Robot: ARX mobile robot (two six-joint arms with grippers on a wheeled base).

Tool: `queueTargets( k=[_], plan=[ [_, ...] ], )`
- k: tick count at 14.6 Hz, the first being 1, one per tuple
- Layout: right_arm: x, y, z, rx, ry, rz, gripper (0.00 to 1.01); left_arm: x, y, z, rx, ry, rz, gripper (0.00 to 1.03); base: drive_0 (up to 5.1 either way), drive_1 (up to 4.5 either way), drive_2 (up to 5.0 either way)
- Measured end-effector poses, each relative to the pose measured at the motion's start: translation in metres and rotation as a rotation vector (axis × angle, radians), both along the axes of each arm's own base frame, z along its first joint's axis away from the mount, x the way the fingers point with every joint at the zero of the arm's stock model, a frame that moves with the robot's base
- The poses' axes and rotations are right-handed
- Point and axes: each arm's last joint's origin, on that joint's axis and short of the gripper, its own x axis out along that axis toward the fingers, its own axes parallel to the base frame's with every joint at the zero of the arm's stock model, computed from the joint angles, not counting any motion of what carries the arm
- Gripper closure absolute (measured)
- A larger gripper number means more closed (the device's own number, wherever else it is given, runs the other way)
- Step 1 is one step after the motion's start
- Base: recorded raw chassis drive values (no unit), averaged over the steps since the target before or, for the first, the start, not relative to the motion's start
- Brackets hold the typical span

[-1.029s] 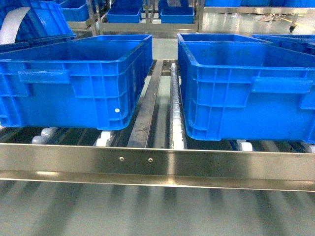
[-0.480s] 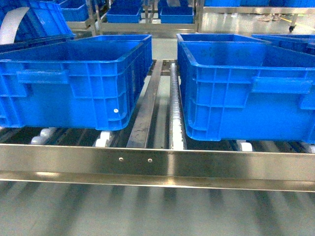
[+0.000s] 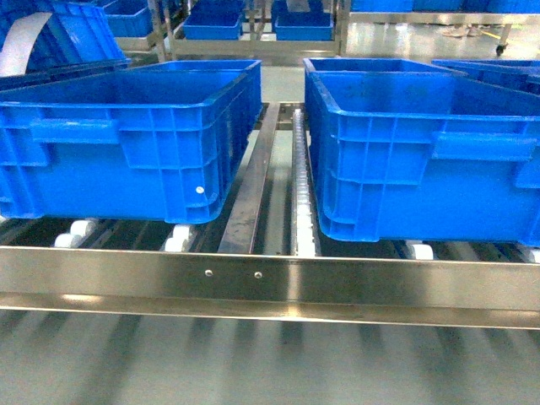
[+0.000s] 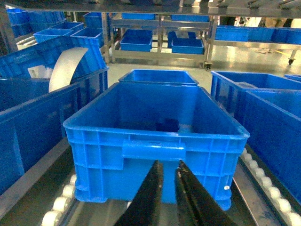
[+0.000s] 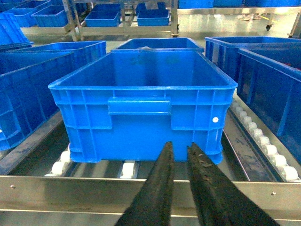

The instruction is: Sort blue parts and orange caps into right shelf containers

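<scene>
While both black grippers, left (image 4: 167, 181) and right (image 5: 181, 162), hang nearly shut on nothing, two big blue ribbed plastic crates (image 3: 126, 135) (image 3: 422, 152) sit side by side on the shiny steel roller rack (image 3: 270, 283). Something dark lies in the left crate; can't tell what.

Left gripper (image 4: 167, 188): two long, slim, matte black fingers, tapering to narrow tips. Right gripper (image 5: 180, 162): same build, black tapering fingers with slightly rough, dull surfaces. No markings visible.
</scene>
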Motion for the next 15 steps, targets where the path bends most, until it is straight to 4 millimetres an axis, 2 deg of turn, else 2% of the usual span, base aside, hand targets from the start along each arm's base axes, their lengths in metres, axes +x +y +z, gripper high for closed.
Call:
queueTargets(
  k=[2,3,4,6,7,15],
  plan=[
    [-0.004,-0.001,-0.001,0.0,-0.002,-0.004,0.99,-0.008,0.0,-0.01,-0.004,0.027,-0.001,1.01,0.0,0.0,0.0],
    [-0.009,-0.001,-0.003,0.0,-0.009,-0.003,0.99,-0.017,0.0,-0.024,-0.003,0.072,-0.003,1.01,0.0,0.0,0.0],
    [-0.013,-0.001,-0.005,0.0,-0.007,-0.003,0.99,-0.025,0.0,-0.028,-0.003,0.074,-0.003,1.01,0.0,0.0,0.0],
    [-0.022,-0.001,-0.009,0.0,-0.001,-0.003,0.99,-0.04,0.0,-0.027,-0.003,0.032,-0.002,1.01,0.0,0.0,0.0],
    [-0.031,-0.001,-0.019,0.001,0.003,-0.005,0.99,-0.058,0.0,-0.04,-0.003,0.057,-0.002,1.01,0.0,0.0,0.0],
    [-0.04,-0.001,-0.015,0.001,-0.02,-0.006,0.99,-0.075,0.0,-0.045,-0.003,0.056,-0.003,1.01,0.0,0.0,0.0]
  ],
)
